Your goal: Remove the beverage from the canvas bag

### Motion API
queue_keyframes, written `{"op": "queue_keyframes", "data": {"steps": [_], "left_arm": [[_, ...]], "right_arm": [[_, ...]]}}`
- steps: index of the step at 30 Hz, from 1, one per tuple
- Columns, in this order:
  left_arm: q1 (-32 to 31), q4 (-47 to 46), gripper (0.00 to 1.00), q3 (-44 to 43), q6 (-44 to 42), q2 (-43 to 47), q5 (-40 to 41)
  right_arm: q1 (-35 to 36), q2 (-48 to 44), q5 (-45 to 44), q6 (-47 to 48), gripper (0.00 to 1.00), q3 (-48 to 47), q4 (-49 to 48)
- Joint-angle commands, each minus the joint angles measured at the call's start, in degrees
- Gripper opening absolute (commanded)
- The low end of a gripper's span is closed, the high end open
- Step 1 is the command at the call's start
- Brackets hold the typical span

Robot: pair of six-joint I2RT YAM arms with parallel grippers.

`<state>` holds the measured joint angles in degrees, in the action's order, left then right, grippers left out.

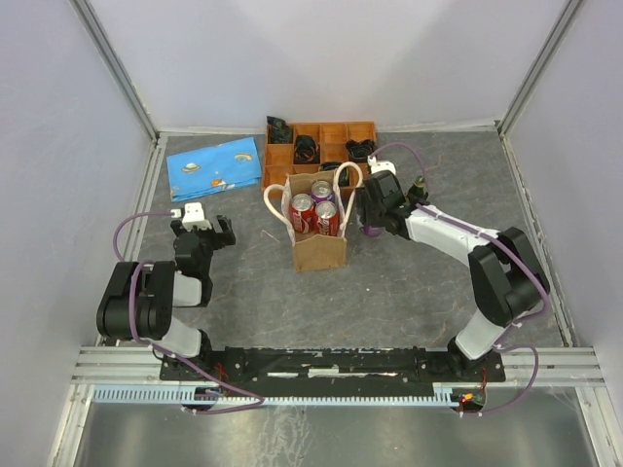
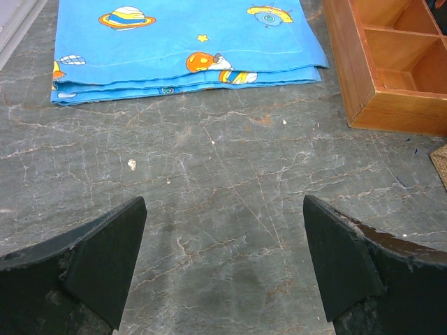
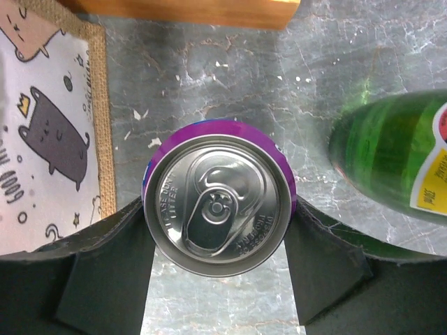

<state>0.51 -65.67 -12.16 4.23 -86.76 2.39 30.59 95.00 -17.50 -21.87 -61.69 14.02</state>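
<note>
Tan canvas bag [image 1: 319, 249] stands upright at the centre of the top view, its two cream handles [image 1: 348, 175] looping outward. Three cans sit inside it: two red cans [image 1: 302, 210] and one purple can [image 1: 322, 191]. A second purple can [image 3: 218, 199] is outside the bag, just right of it, gripped at its sides by the fingers [image 3: 105, 272] of the right gripper [image 3: 219, 216]. Whether it touches the tabletop [image 2: 223, 160] I cannot tell. One green bottle [image 3: 391, 160] stands near it at the right of the wrist view. At the left of the top view, the left gripper [image 2: 223, 209] hangs over bare tabletop with its fingers spread wide, holding nothing. Along the upper part of the frame lie one folded blue cloth [image 2: 181, 35] and one orange tray [image 2: 391, 112].
</note>
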Motion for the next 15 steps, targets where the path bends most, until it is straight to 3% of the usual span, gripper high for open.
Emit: {"op": "queue_keyframes", "data": {"steps": [1, 6, 8, 10, 11, 15], "left_arm": [[-0.18, -1.89, 0.99, -1.28, -2.78, -0.31, -0.76], [-0.17, -1.87, 0.99, -1.28, -2.74, -0.34, -0.79], [-0.16, -1.85, 0.99, -1.28, -2.74, -0.31, -0.83], [-0.16, -1.91, 0.99, -1.28, -2.74, -0.26, -0.78], [-0.22, -1.90, 0.99, -1.28, -2.74, -0.27, -0.76], [-0.23, -1.88, 0.99, -1.28, -2.74, -0.30, -0.76]], "right_arm": [[-0.22, 0.95, -0.18, -1.15, 0.00, -3.60, -6.53], [-0.18, 2.10, -1.17, -0.85, 0.13, -3.15, -6.68], [-0.27, 2.05, -1.73, -0.84, 0.31, -2.93, -6.20], [-0.18, 1.82, -2.08, -0.49, 0.60, -2.66, -5.56], [-0.18, 1.65, -2.32, -0.49, 0.68, -2.59, -5.01], [-0.04, 0.26, -2.87, -0.25, 0.78, -2.30, -3.80]]}}
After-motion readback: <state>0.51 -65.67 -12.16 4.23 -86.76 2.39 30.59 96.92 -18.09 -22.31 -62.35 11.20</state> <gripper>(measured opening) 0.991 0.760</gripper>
